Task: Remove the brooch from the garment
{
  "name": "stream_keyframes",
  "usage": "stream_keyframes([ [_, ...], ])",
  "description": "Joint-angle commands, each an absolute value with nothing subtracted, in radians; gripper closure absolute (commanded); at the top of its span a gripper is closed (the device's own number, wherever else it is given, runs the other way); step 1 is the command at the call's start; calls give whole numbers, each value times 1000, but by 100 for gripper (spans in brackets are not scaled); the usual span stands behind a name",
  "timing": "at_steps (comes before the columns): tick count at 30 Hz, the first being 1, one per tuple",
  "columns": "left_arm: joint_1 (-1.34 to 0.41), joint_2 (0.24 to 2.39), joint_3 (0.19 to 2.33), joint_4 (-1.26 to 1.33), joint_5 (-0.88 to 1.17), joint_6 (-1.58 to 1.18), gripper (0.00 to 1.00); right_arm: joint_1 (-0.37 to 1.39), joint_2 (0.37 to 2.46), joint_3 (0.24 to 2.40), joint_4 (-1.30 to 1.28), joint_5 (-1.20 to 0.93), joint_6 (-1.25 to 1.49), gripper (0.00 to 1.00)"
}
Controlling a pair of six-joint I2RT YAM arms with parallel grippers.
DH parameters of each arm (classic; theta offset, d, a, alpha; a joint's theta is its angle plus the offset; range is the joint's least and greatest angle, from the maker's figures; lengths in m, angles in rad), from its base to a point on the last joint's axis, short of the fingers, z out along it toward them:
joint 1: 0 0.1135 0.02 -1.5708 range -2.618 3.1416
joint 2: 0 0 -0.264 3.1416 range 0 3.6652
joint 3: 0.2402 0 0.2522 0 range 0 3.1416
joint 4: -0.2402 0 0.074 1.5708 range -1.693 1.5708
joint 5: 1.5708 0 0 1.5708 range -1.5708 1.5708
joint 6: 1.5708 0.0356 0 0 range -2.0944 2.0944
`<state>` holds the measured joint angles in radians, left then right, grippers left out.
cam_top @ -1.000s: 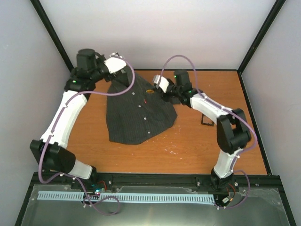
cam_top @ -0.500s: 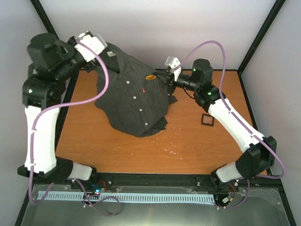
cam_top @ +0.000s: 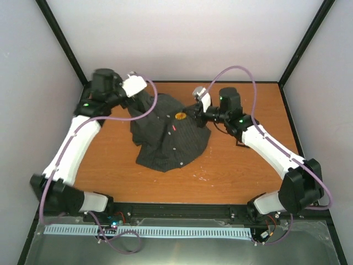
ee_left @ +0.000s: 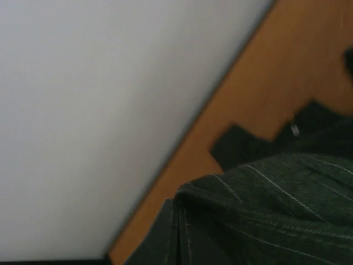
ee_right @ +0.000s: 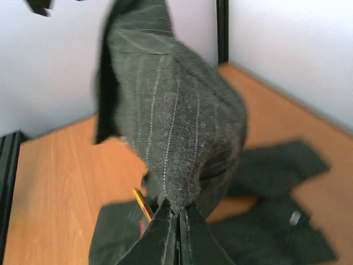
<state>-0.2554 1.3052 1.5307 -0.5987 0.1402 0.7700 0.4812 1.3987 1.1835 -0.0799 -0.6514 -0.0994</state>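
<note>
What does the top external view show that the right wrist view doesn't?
Top external only: the left arm and right arm whole, with the left claw at the far-left edge of the shirt. Right wrist only: the right claw pinched shut on a raised fold of fabric, seen close. Both: the striped shirt, the golden brooch and the wooden table.

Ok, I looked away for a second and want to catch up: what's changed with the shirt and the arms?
A second ago the shirt was already held up. Both arms hoisted it high, and it now hangs bunched over the table. The left gripper and right gripper stay shut on its fabric. The brooch is still pinned on.
</note>
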Motion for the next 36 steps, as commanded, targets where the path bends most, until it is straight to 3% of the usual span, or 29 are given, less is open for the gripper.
stream_keyframes([
  [1,-258,1394,1350,-366,38,802,99,477,1435,1062,-138,-680,-3,97],
  [3,-249,1445,1299,-281,14,807,89,477,1463,1018,-131,-716,51,97],
  [6,-241,1515,1300,-258,55,800,44,476,1523,983,-105,-754,157,97],
  [11,-241,1344,1160,-239,431,992,14,477,1598,1010,-51,-808,313,97],
  [16,-254,1242,1079,-392,585,1158,13,475,1653,1083,72,-881,544,98],
  [21,-261,1103,917,-358,685,1206,21,477,1671,1124,297,-926,806,97],
  [26,-275,979,761,-196,765,1139,24,483,1683,1107,621,-939,1109,97],
  [36,-308,928,530,435,669,1214,29,578,1763,1102,1044,-891,1458,97],
])
